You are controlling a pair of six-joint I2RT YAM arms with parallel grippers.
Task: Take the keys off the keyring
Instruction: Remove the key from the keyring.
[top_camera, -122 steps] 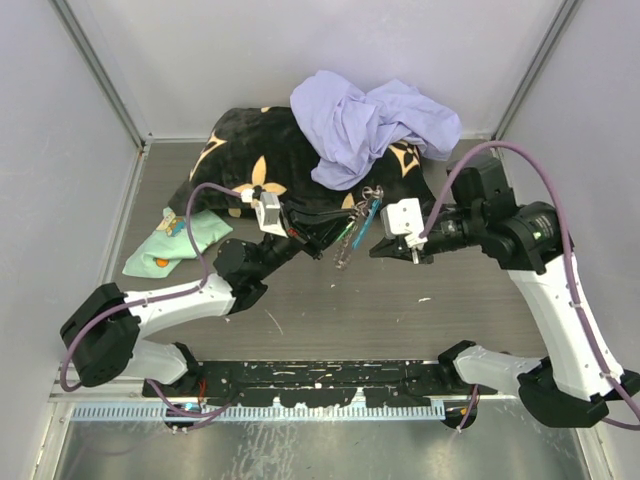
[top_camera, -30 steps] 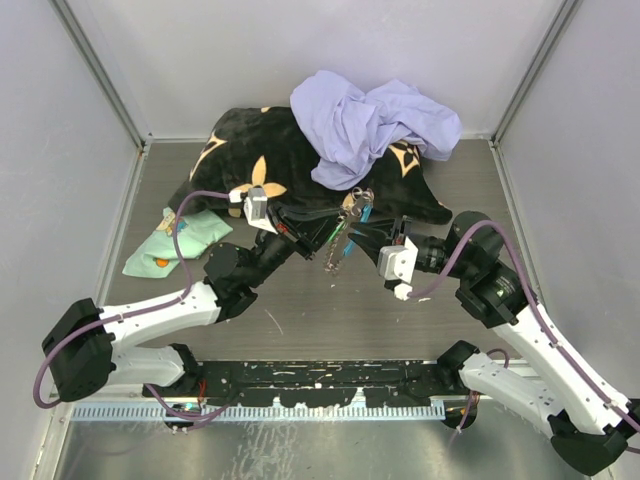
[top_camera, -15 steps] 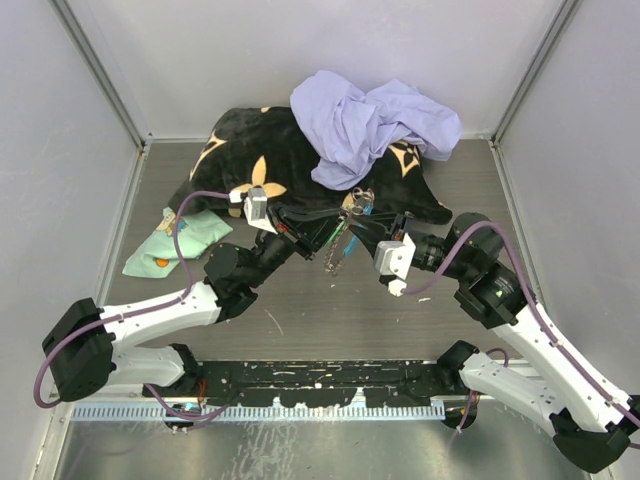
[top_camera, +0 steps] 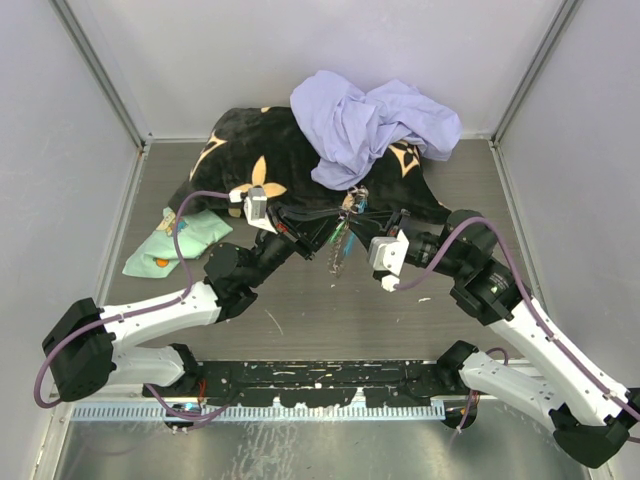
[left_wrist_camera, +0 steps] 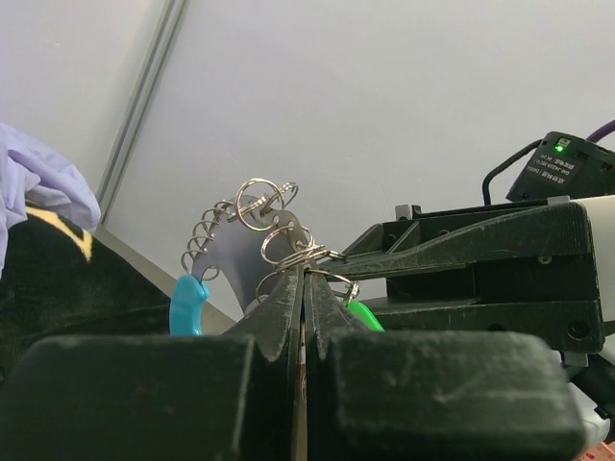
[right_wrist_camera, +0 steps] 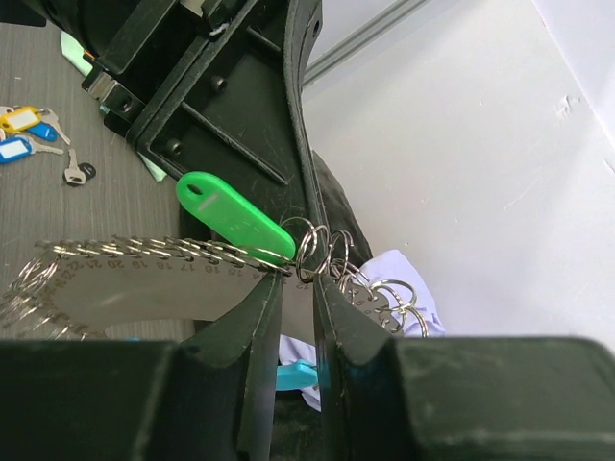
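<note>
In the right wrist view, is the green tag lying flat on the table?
No. The green tag hangs in the air from a small ring on the keyring, next to the end effector of the left arm.
</note>
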